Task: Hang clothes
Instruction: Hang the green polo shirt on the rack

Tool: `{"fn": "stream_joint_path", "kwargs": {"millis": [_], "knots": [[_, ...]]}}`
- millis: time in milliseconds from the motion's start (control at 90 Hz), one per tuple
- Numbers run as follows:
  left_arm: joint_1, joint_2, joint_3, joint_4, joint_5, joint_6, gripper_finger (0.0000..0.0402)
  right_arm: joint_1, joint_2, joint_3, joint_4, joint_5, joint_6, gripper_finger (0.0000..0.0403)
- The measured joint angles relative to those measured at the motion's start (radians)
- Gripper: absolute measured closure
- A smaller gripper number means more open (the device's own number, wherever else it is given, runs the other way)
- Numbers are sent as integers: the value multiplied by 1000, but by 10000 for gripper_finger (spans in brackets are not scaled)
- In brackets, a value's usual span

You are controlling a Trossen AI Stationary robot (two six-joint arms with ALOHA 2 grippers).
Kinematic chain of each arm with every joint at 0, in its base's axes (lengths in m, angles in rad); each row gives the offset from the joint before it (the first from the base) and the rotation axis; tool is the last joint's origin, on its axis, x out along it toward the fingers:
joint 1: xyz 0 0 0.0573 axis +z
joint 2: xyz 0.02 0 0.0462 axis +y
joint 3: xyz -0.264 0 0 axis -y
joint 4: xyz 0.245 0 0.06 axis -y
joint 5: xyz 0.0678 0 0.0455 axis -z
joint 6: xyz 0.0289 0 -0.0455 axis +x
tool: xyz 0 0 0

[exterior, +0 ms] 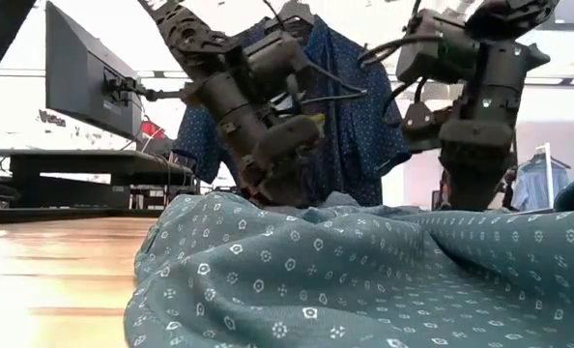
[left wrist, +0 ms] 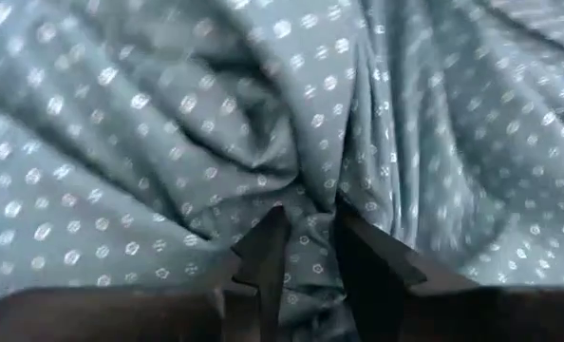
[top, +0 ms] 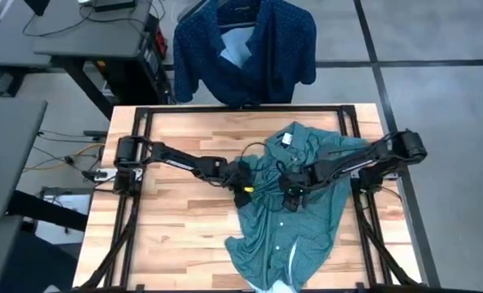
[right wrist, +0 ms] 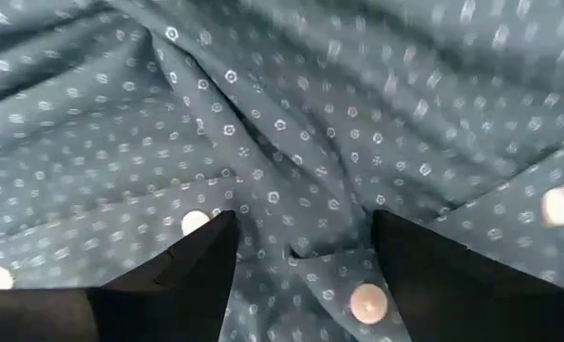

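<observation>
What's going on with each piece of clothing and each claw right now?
Teal shirt: crumpled on the wooden table, not hung.
Navy dotted shirt: hanging up beyond the table's far edge.
Left claw: shut, pinching a fold of the teal shirt.
Right claw: open, fingers down on the teal shirt near its buttons.

We are looking at a lab or workshop: a wooden table in a black frame, grey desks with cables, a monitor, concrete floor.

Teal white-patterned shirt, dotted navy shirt
</observation>
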Motion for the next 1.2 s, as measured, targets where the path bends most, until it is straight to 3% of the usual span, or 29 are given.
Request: {"fn": "stream_joint_path", "kwargs": {"millis": [267,389,600,744,878,1033,1200], "knots": [[-38,-309,-306,-57,-134,-225,321,15,-8,-1,34,-27,26,171],[-54,-494,-418,-200,-206,-360,320,8,-11,2,73,-31,26,171],[-68,-743,-548,-394,-237,-545,320,-9,-12,74,126,-37,-77,171],[-58,-913,-499,-352,-334,-524,320,-44,-12,192,9,-42,-217,171],[-35,-994,-411,-333,-397,-417,320,-94,-13,312,-125,-39,-361,171],[-7,-988,-279,-274,-412,-265,320,-168,-25,434,-253,-37,-511,171],[24,-897,-155,-137,-413,-119,320,-262,-112,462,-284,-35,-602,171]]}}
